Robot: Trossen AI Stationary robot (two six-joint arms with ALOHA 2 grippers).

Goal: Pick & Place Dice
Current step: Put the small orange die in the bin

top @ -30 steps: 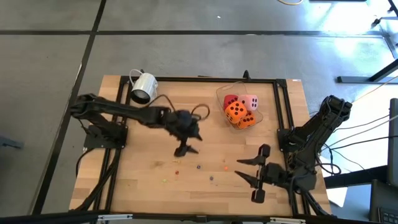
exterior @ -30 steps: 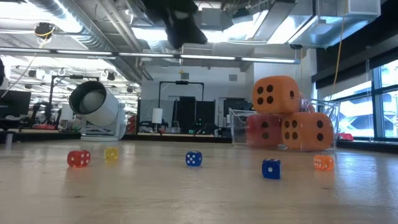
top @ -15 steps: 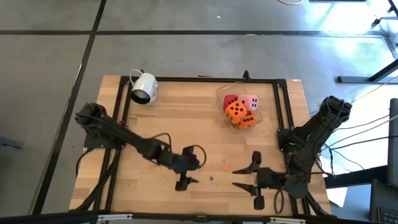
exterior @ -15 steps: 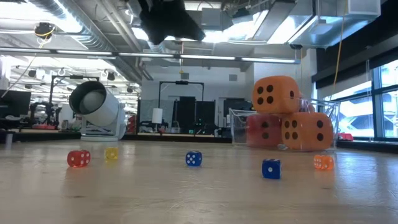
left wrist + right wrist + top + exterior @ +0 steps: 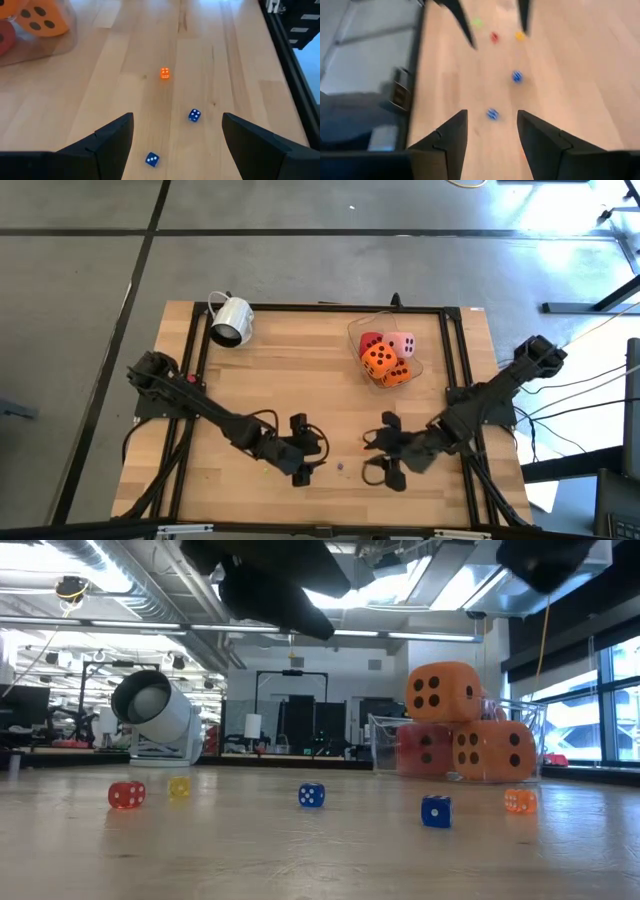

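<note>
Light wood table (image 5: 260, 380) with a black frame around it. A white mug (image 5: 231, 321) lies tipped on its side at the far left corner. A clear container (image 5: 356, 332) sits toward the far right, holding the dice (image 5: 386, 356) piled up inside. Tiny dice are scattered along the near part: red (image 5: 126, 794), yellow (image 5: 179, 787), two blue (image 5: 311, 796) (image 5: 435, 811) and an orange one (image 5: 519, 801).

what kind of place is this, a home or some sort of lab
Most likely a robotics lab or workshop, not a home. The low view shows exposed ceiling ducts and equipment racks behind a wooden table fitted with a black frame and two robot arms.
</note>
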